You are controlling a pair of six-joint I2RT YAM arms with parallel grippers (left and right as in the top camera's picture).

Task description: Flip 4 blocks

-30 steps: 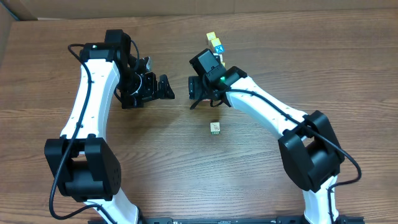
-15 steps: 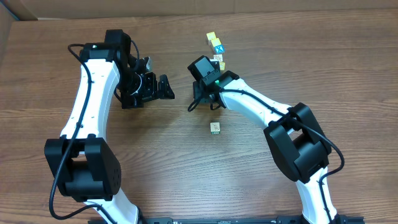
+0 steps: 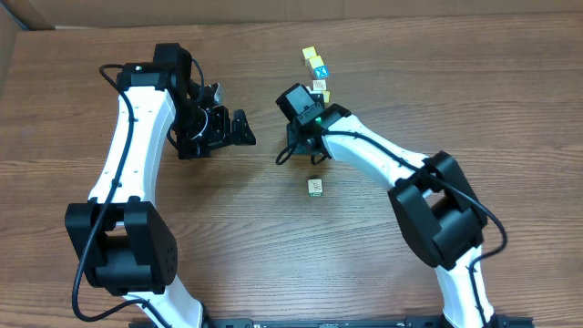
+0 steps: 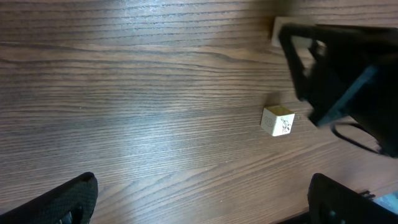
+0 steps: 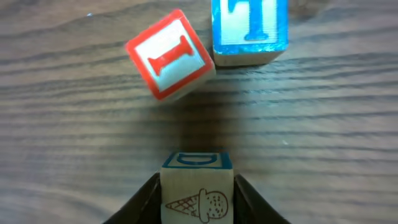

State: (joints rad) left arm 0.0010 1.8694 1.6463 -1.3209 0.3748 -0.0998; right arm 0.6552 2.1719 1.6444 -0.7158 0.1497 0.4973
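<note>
Right wrist view: my right tool [image 5: 198,208] is closed narrowly on the ice-cream block [image 5: 198,186]. The red block [image 5: 171,55] and blue block [image 5: 250,28] lie just beyond on the table [image 5: 74,124]. My left tool [image 4: 202,202] stands wide, the lone block [image 4: 278,121] ahead of it.

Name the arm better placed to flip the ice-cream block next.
Right. The right pincer flanks the ice-cream block, with its fingers seemingly against both sides. The left pincer hangs wide open and touches no block.
</note>
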